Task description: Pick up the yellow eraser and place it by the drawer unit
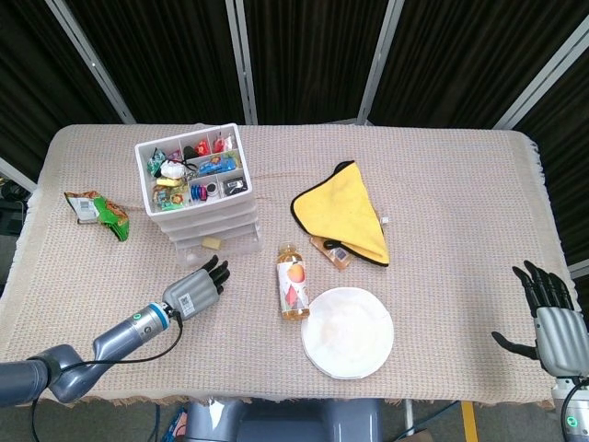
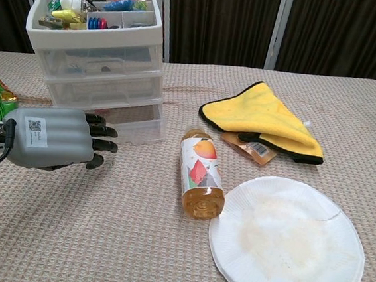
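Observation:
The yellow eraser (image 1: 211, 243) lies in the open bottom drawer of the white drawer unit (image 1: 198, 189), apart from both hands. In the chest view the drawer unit (image 2: 96, 59) shows, but the eraser is hidden behind my left hand (image 2: 51, 142). In the head view my left hand (image 1: 198, 287) hovers low just in front of the unit, fingers stretched out towards it and holding nothing. My right hand (image 1: 552, 318) hangs at the table's far right edge, fingers spread and empty.
An orange-labelled bottle (image 1: 293, 284) lies on its side beside a white paper plate (image 1: 348, 332). A yellow cloth (image 1: 342, 210) partly covers a small brown packet (image 1: 331, 250). A green snack packet (image 1: 97, 210) lies left of the drawer unit.

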Robot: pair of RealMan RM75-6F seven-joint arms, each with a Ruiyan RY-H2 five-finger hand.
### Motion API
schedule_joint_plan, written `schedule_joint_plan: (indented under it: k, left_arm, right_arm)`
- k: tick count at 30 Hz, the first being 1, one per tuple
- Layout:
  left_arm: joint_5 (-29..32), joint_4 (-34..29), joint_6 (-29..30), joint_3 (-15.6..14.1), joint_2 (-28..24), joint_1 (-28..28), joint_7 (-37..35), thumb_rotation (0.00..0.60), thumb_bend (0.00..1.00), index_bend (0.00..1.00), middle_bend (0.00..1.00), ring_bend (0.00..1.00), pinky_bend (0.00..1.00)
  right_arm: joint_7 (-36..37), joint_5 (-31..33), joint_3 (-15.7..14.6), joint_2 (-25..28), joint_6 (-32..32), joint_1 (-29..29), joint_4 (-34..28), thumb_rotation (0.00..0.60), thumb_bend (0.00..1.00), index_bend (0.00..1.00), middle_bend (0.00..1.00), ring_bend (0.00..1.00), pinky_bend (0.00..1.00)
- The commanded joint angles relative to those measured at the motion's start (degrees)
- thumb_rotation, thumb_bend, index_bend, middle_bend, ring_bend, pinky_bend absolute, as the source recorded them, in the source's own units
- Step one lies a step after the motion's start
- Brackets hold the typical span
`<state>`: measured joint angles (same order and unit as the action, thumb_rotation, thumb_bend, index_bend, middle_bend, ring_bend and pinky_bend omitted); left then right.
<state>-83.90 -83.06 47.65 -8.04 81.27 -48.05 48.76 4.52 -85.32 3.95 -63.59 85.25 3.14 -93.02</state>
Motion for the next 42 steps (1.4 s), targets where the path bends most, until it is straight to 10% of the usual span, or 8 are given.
schedule_joint_plan:
  k: [1,42]
  left_arm:
    - [0.87,0.41,-0.77,0.44,0.40,0.11,-0.78,0.600,1.00,0.38,0.14,0.08,0.15]
    - [6.57,8.60,-2.39,3.58,2.80,1.94,-2.07,0.600,1.00,0.37,0.14,0.08,0.15]
  right_arm:
    - [-0.05,-0.05,0.03,-0.01,0.06,0.01,0.01,0.600,0.01,0.08,0.00,0.00,0.00]
    - [-0.18,0.04,0.13,-0.12,0.25,-0.11,0.04,0.600,0.01,0.08,0.00,0.00,0.00]
